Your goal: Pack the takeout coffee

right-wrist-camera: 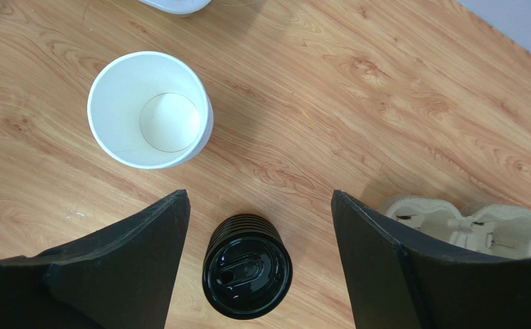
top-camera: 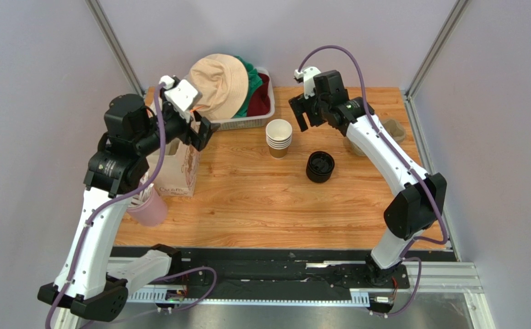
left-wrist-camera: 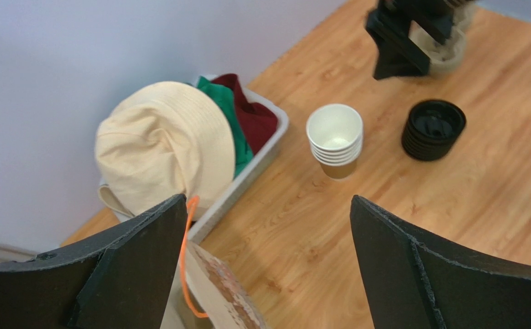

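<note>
A stack of kraft-brown paper cups [top-camera: 279, 137] [left-wrist-camera: 335, 137] [right-wrist-camera: 150, 110] stands mid-table, and the top cup is white inside with no lid on it. To its right sits a stack of round black lids [top-camera: 320, 166] [left-wrist-camera: 433, 129] [right-wrist-camera: 247, 267]. A lidded takeout coffee is out of view. My right gripper [top-camera: 307, 113] [right-wrist-camera: 258, 199] hangs open above the table, with the lid stack showing between its fingers from above and nothing held. My left gripper [top-camera: 203, 133] [left-wrist-camera: 268, 205] is open and empty over the top edge of a paper bag [top-camera: 179, 168] [left-wrist-camera: 220, 295].
A grey basket [top-camera: 247, 122] [left-wrist-camera: 247, 175] at the back holds a beige hat [top-camera: 218, 86] and red and green cloth. A cardboard cup carrier [top-camera: 393, 129] [right-wrist-camera: 467, 223] lies at the right. A pink cup [top-camera: 150, 209] stands by the bag, under my left arm.
</note>
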{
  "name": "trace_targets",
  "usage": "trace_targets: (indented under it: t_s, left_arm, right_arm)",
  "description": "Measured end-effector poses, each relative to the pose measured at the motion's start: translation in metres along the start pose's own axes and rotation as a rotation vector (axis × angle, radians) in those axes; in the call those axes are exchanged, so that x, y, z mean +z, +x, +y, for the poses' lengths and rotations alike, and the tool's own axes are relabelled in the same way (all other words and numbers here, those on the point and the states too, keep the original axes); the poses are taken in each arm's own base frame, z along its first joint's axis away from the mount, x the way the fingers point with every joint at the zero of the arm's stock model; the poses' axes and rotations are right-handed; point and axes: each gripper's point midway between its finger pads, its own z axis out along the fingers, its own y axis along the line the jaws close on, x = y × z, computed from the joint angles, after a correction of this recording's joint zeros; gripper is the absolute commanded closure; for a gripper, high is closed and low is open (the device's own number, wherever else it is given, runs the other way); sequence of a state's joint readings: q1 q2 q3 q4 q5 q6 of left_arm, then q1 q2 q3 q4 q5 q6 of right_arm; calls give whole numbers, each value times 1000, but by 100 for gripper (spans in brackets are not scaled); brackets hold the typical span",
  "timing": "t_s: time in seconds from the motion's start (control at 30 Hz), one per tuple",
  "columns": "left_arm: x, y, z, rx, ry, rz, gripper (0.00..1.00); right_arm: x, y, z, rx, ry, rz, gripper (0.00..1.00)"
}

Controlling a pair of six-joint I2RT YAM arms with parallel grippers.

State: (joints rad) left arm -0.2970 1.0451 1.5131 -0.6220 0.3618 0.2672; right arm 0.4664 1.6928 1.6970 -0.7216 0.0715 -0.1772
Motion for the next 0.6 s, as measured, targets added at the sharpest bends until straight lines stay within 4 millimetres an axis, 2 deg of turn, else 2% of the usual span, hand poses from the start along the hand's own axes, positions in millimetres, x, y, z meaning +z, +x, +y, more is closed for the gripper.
trace_targets:
  t_s: [0.1, 0.23, 0.37, 0.53, 0.6]
  left_arm:
    - [4, 17, -23, 27, 91, 34, 3]
    - [10, 52, -54, 48, 216, 103, 2]
    - [8, 83, -77, 53, 309, 166, 2]
    - [-9, 84, -84, 92, 342, 167, 2]
    - [-18, 80, -87, 113, 349, 151, 2]
  right_arm:
    - [4, 0, -2, 36, -11, 11, 26]
    - [18, -7, 1, 68, -47, 13, 39]
    - [38, 4, 10, 84, -93, 56, 42]
    - [66, 23, 23, 99, -149, 127, 45]
    - [75, 24, 27, 107, -165, 140, 46]
